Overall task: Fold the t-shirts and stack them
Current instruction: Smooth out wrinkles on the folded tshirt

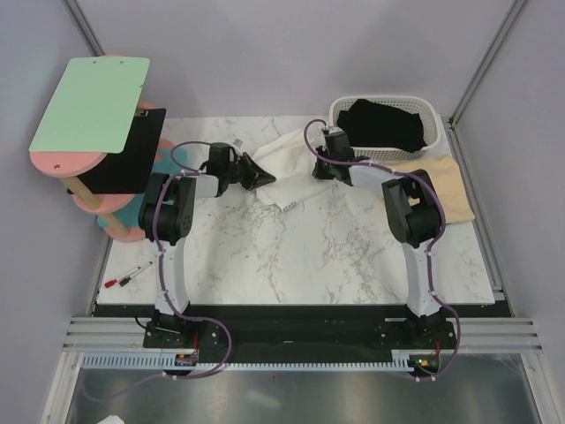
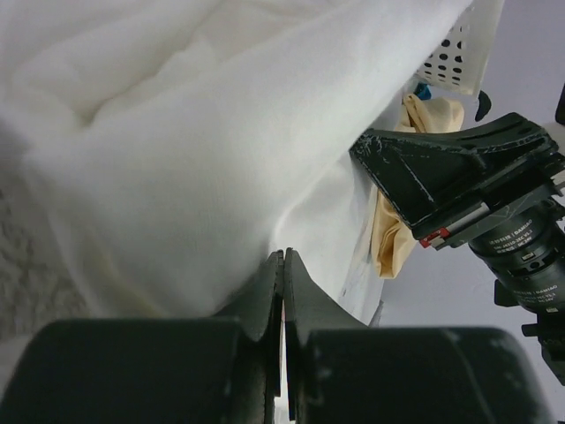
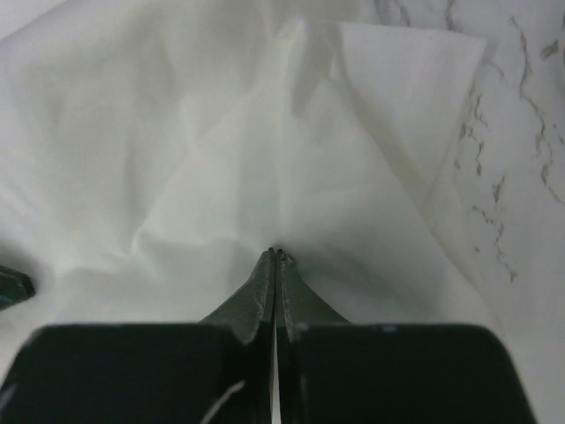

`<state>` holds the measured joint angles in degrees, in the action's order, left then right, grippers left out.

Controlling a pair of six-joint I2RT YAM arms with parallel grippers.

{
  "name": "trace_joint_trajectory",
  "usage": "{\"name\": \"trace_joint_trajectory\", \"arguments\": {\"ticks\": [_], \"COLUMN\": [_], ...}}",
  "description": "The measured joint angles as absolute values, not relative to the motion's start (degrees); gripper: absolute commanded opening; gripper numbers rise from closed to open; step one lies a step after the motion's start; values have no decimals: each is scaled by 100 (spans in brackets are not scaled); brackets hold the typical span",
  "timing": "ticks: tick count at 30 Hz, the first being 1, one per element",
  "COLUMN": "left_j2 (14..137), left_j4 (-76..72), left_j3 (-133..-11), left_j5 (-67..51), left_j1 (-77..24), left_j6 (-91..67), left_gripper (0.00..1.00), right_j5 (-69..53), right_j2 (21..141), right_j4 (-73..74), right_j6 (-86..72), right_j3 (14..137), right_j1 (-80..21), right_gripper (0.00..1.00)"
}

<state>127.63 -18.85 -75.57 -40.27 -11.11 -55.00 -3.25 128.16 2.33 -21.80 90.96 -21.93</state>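
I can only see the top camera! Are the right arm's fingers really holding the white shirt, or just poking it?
Observer: Holding it. On the right wrist camera the right fingers are squeezed shut, and the creases in the white shirt all run to their tips.
Operator: What about the left fingers?
Observer: The left wrist camera shows the left fingers pressed together too, with the shirt draped right at their tips.
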Motion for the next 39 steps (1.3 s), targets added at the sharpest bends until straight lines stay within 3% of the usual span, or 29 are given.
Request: {"name": "trace_joint_trajectory", "arguments": {"ticks": [17,18,21,22,24,25,26,30,39], "left_j2": [9933,9872,9688,9598,9382,9253,9115,8654,8377], "left_j4": [-419,-355,-137,-38,165,250,338,541,768], "left_j3": [-7072,-7028,-6842,-6764,-6595,-6510,-6431,-6219,-5833], "left_j5": [-3295,-3253,-3050,-2980,-2808,-2716,-2639,-2408,-2255], "left_j1": [-1656,-1684,-1772,-1798,-1846,-1861,-1879,-1900,-1898], "left_j6": [-4278,-4230,-4097,-4051,-3953,-3894,-3848,-3693,-3542], "left_gripper": [2,2,13,18,34,38,45,60,65], "right_j5": [123,202,489,626,939,1142,1337,2512,5575], "right_j2": [10610,10490,10062,9880,9430,9190,8989,8637,10543], "right_j4": [731,825,1219,1350,1509,1570,1645,2071,3896], "right_j6": [-2171,-2163,-2119,-2086,-2025,-1964,-1938,-1772,-2340], "right_j3": [6353,6261,6114,6110,6110,6117,6147,6490,7264], "right_j1": [-3225,-3291,-3437,-3463,-3474,-3472,-3470,-3470,-3409], "right_gripper": [1,3,33,51,71,93,98,98,98]}}
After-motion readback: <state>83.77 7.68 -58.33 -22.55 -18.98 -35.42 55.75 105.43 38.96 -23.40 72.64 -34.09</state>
